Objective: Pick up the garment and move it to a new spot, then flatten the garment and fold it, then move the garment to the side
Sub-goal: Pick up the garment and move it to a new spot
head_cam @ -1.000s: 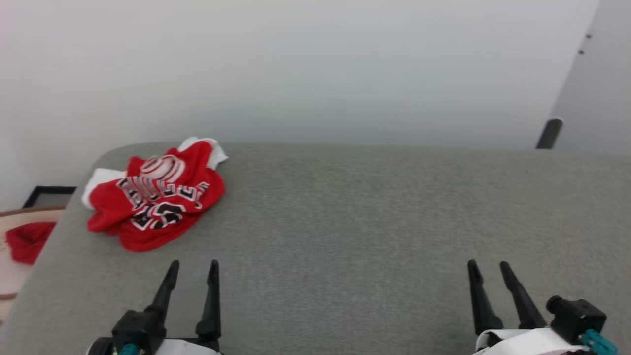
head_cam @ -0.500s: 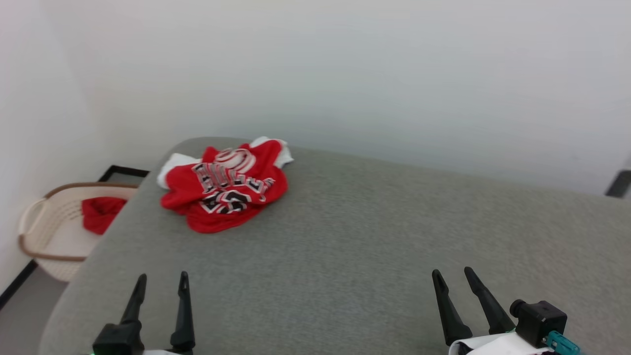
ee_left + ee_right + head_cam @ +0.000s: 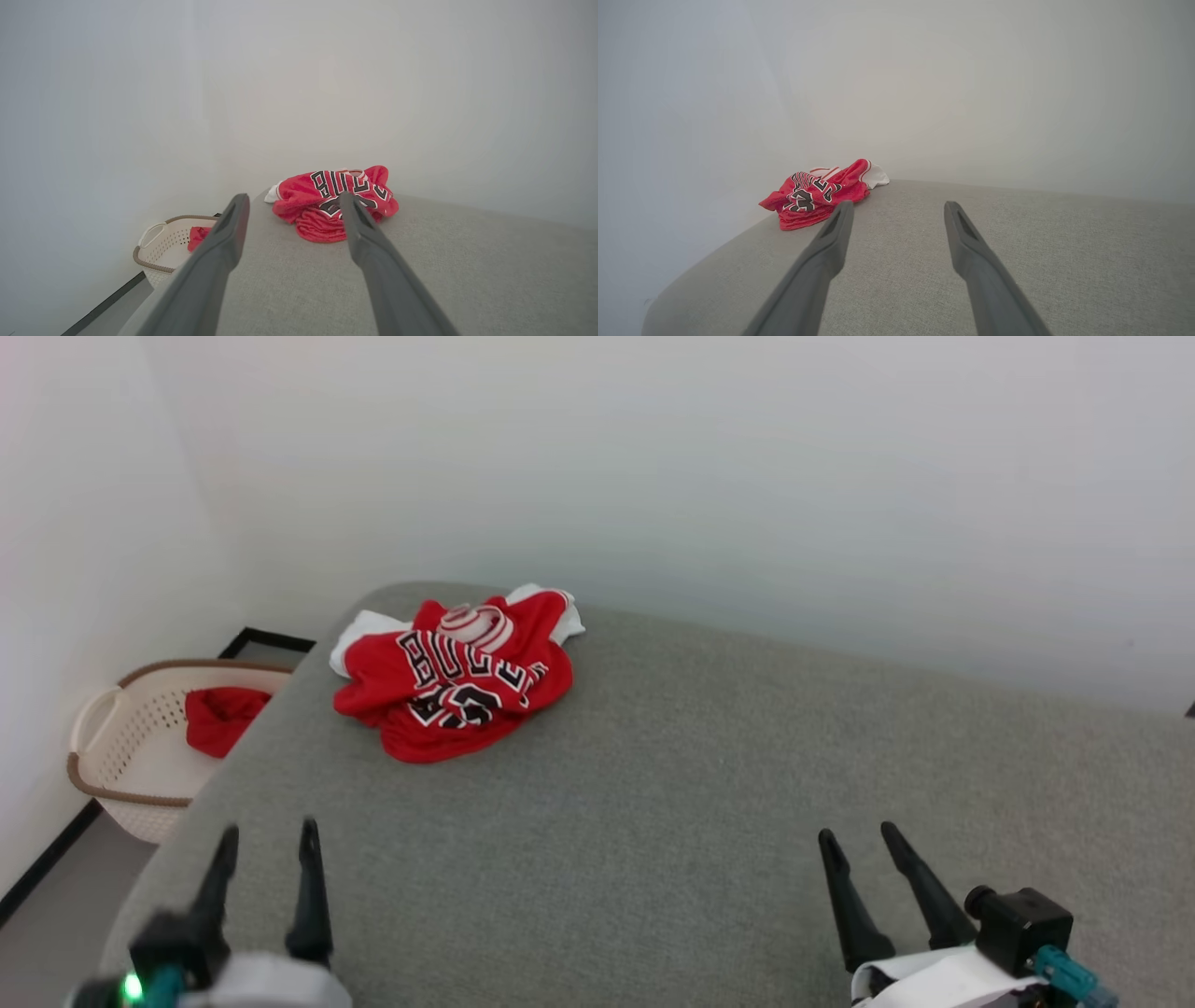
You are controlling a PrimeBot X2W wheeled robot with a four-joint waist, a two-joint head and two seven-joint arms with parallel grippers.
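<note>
The garment lies crumpled well ahead of the left pincer, farther from the right pincer; both gape empty.

Head camera up high, looking forward and down over the grey surface, left gripper and right gripper at its bottom corners. Left wrist camera rides low, sighting between its fingers straight at the garment, fairly near. Right wrist camera, equally low, has it farther off, left of centre. All three share it; head and left wrist share the basket.
</note>
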